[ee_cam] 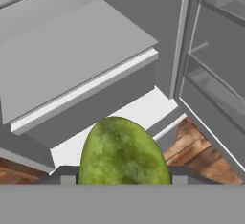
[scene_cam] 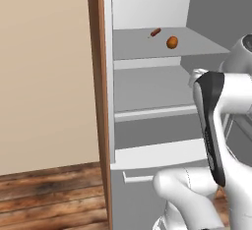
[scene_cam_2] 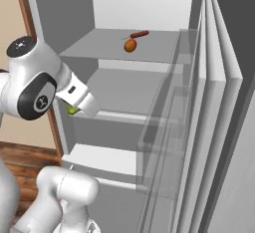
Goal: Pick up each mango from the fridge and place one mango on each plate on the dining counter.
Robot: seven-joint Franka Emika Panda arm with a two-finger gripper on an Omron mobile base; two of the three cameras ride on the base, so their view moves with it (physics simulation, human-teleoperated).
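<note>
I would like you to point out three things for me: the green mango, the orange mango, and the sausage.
green mango (ee_cam: 123, 153), hand view, middle of its green skin, close in front of the camera.
orange mango (scene_cam: 172, 42), left base view, centre of the fruit on the upper fridge shelf.
sausage (scene_cam_2: 140, 34), right base view, middle of its length, behind the orange mango.

Green mango (ee_cam: 123, 152) held in gripper, just outside fridge (scene_cam_2: 149, 92), door open. Orange mango (scene_cam: 172, 42) on upper shelf, near back.
</note>
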